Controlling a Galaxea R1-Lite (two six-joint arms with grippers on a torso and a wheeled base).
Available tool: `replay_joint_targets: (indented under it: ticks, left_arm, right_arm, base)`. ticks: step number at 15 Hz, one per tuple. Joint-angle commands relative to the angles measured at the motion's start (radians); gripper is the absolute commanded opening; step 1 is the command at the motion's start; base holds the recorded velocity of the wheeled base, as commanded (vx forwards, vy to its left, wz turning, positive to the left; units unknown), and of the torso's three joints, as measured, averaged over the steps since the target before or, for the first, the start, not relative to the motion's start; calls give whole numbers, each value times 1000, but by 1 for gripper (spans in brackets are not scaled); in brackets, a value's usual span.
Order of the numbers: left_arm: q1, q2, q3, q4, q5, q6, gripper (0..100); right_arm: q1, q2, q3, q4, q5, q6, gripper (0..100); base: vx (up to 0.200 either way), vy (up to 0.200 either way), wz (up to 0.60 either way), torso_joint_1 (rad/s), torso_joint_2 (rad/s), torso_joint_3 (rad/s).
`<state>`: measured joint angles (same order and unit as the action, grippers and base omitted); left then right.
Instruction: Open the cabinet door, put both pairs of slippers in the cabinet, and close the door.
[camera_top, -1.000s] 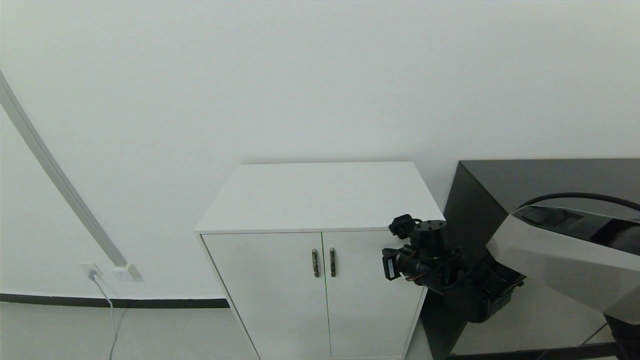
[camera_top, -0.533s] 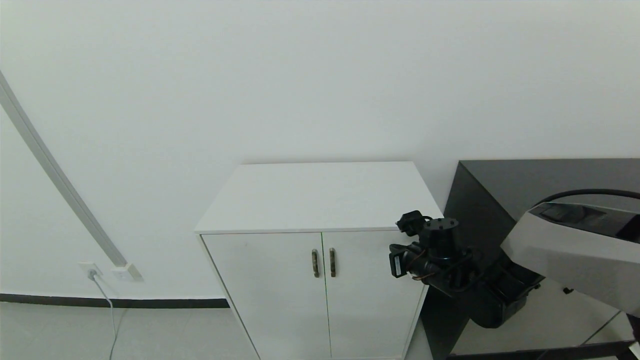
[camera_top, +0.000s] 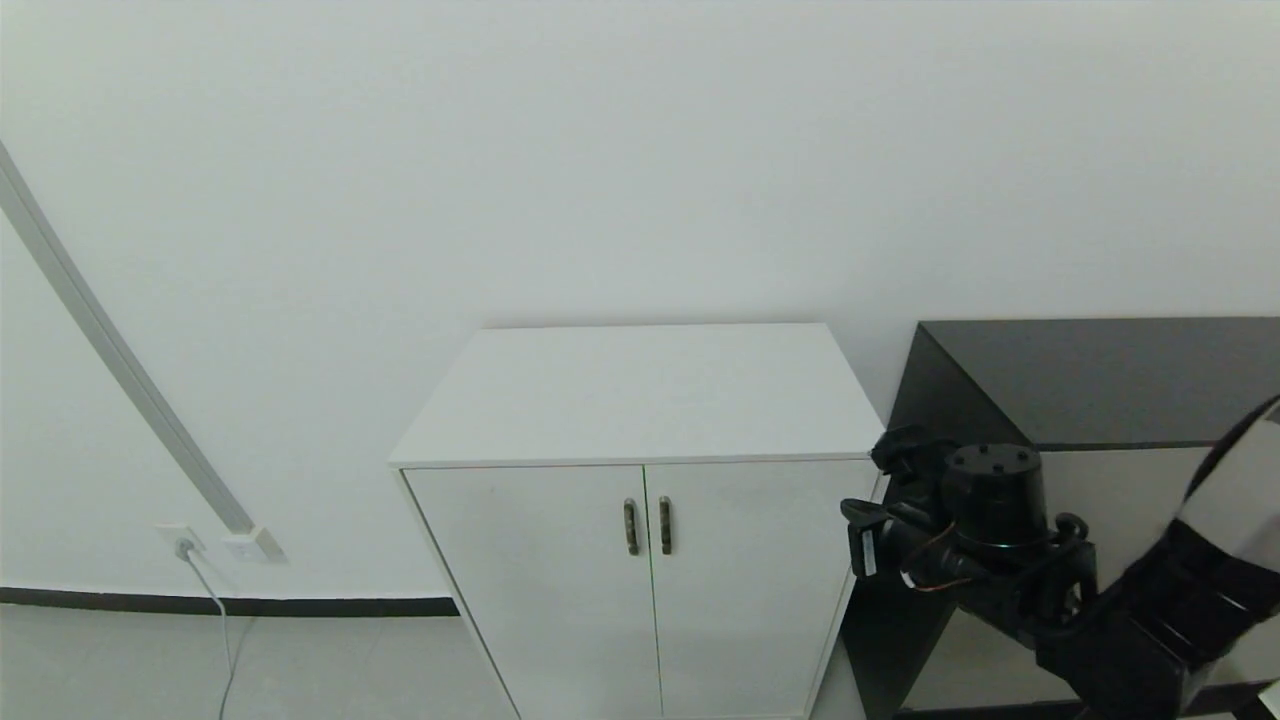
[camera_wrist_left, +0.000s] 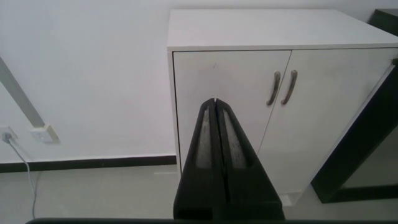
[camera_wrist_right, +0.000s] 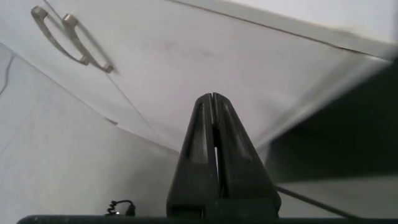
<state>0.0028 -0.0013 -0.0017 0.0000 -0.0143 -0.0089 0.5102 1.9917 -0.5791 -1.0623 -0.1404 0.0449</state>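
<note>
The left claw (camera_wrist_left: 214, 101) is shut. Its two fingers (camera_wrist_left: 202, 146) lie pressed together along their whole length, with nothing between them. Straight ahead of its tips, and well apart from them, stands the white cabinet (camera_wrist_left: 217, 31) with both doors closed. The tips line up with the left door (camera_wrist_left: 217, 71). The two handles (camera_wrist_left: 282, 88) stand upright, side by side at the seam. They lie ahead of the claw, off toward the black unit (camera_wrist_left: 373, 118) that stands against the cabinet's far side. Off the claw's other side, low on the wall (camera_wrist_left: 81, 62), a socket (camera_wrist_left: 7, 134) has a cable (camera_wrist_left: 28, 171) running down to the floor (camera_wrist_left: 93, 193).

The right claw (camera_wrist_right: 213, 96) is shut too. Its fingers (camera_wrist_right: 198, 149) meet at the tips, with only a hairline slit lower down, and it holds nothing. It is much nearer the cabinet. Its tips point at the right door (camera_wrist_right: 205, 56), about midway between the seam and that door's outer edge, where the black unit begins. Whether they touch the panel cannot be told. The handles lie well away from this claw, toward the seam. In the head view the right arm (camera_top: 990, 510) sits just beside the cabinet's right front corner, in front of the black unit, at about the height of the handles.
</note>
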Motion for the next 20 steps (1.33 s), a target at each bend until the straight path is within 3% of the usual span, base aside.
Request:
replay_joint_targets:
  ticks: [1, 6, 8, 12, 16, 20]
  left_arm:
    - [0, 1, 0, 0, 0, 0, 0]
    - [0, 1, 0, 0, 0, 0, 0]
    - [0, 1, 0, 0, 0, 0, 0]
    - [0, 1, 0, 0, 0, -2, 0]
    - [0, 1, 0, 0, 0, -3, 0]
    - [0, 1, 0, 0, 0, -3, 0]
  right_arm:
    - [-29, -151, 96, 1, -28, 0, 0]
    - [-148, -407, 278, 13, -28, -7, 0]
    - [-193, -545, 329, 76, -28, -8, 0]
    - [-225, -900, 341, 415, -28, -10, 0]
    - [-220, -1326, 321, 860, -19, -23, 0]
    - [-217, -1516, 328, 1009, 41, -23, 0]
  base:
    - [0, 0, 0, 0, 0, 0]
    - [0, 0, 0, 0, 0, 0]
    - [0, 0, 0, 0, 0, 0]
    - [0, 0, 0, 0, 0, 0]
    - [0, 0, 0, 0, 0, 0]
    - [0, 0, 0, 0, 0, 0]
